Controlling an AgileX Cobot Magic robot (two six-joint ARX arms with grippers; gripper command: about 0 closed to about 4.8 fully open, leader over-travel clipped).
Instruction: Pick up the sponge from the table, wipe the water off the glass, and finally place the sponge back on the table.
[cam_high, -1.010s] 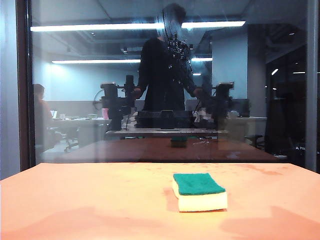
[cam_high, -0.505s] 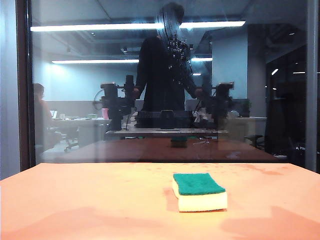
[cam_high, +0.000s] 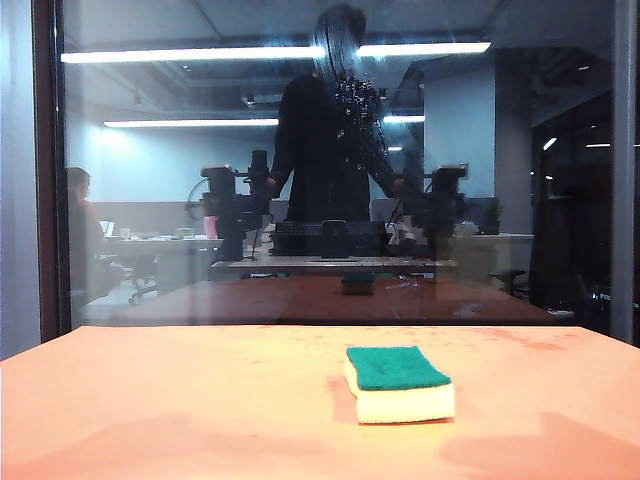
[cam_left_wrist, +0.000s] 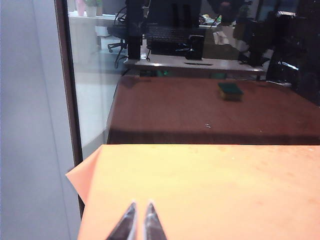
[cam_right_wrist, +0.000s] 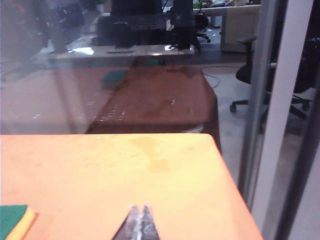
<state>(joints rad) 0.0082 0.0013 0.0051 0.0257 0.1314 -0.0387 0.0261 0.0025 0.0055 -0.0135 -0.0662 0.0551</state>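
The sponge (cam_high: 398, 383), pale yellow foam with a green top, lies flat on the orange table (cam_high: 180, 400), right of centre. One corner of the sponge (cam_right_wrist: 15, 220) shows in the right wrist view, off to the side of my right gripper (cam_right_wrist: 138, 207), which is shut and empty above the table (cam_right_wrist: 150, 175). My left gripper (cam_left_wrist: 141, 205) hovers over the table's other corner (cam_left_wrist: 200, 180), tips together, holding nothing. The glass (cam_high: 200, 250) stands upright behind the table. Fine whitish water droplets (cam_high: 350, 95) speckle it high up. Neither gripper shows directly in the exterior view.
The glass has dark frame posts at the left (cam_high: 45, 170) and a pale post at the right (cam_high: 625, 170). It mirrors an office, a standing person, both arms and a dim sponge image (cam_left_wrist: 230, 90). The table edge meets the glass.
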